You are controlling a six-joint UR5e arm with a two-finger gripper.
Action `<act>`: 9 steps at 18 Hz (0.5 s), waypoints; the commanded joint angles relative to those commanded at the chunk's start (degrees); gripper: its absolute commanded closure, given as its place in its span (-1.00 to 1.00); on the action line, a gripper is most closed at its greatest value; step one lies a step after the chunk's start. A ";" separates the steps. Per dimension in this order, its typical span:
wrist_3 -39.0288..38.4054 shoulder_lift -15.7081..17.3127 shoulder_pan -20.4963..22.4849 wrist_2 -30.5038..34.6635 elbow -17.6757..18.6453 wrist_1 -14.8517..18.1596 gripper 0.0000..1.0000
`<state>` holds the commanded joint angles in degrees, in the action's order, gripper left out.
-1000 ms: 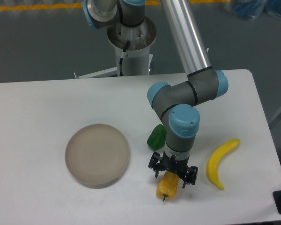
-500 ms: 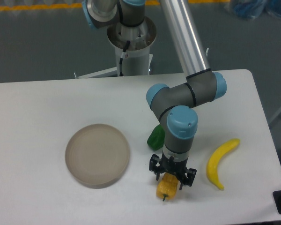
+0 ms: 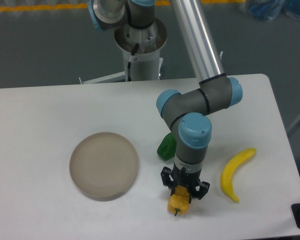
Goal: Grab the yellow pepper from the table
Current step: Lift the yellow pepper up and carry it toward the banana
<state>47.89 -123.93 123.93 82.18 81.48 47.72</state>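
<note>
Over the last second the gripper (image 3: pixel 184 192) had drawn its fingers inward, and they sat clenched on the yellow pepper (image 3: pixel 178 202) at the near edge of the table (image 3: pixel 35 150). It looked light, firm and smooth-skinned, so gripping across its broad lobes seemed safest. One yellow pepper, one green pepper (image 3: pixel 166 147), one banana (image 3: pixel 235 173) and one round dish (image 3: pixel 104 165) lay there.

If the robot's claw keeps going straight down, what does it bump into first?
The yellow pepper. The gripper points down right over it, fingers on either side; below that is only the table. The fingers already touch the pepper.
</note>
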 joint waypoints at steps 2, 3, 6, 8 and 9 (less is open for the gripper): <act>1.15 1.23 0.35 0.00 -0.80 0.09 0.12; 1.41 1.93 0.53 -0.09 -1.32 0.09 0.12; 3.61 5.79 3.68 -0.53 -2.91 1.14 0.12; 5.27 7.73 5.09 -0.35 -2.21 1.23 0.14; 6.41 8.26 5.88 -0.35 -2.12 1.23 0.16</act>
<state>54.30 -115.67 129.81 81.83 79.36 48.96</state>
